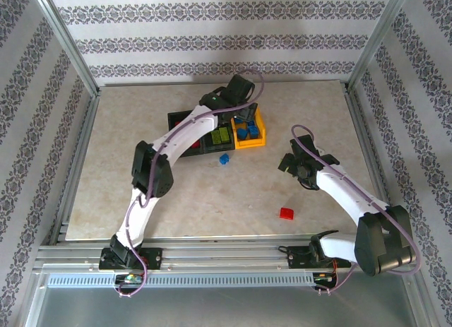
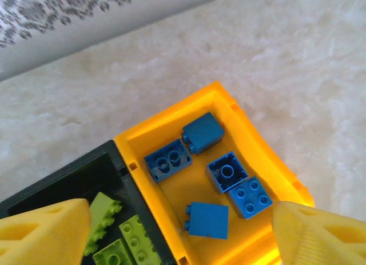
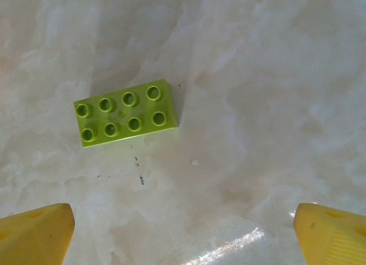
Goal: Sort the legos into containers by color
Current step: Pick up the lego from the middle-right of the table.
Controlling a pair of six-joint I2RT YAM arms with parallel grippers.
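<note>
My left gripper (image 1: 245, 116) hangs open over the yellow-orange bin (image 2: 254, 136), its yellow fingertips (image 2: 48, 230) spread wide with nothing between them. Several blue legos (image 2: 226, 171) lie in that bin. The black bin (image 2: 68, 179) beside it holds lime green legos (image 2: 132, 240). In the right wrist view a lime green two-by-four lego (image 3: 127, 112) lies flat on the table, ahead and left of my open right gripper (image 3: 183, 236), which holds nothing. On the table in the top view sit a loose blue lego (image 1: 224, 159) and a red lego (image 1: 286, 213).
The three bins (image 1: 215, 133) stand in a row in the back half of the table, partly covered by the left arm (image 1: 176, 140). Metal frame posts and patterned walls enclose the table. Bare marble surface (image 1: 212, 200) lies between the bins and the near rail.
</note>
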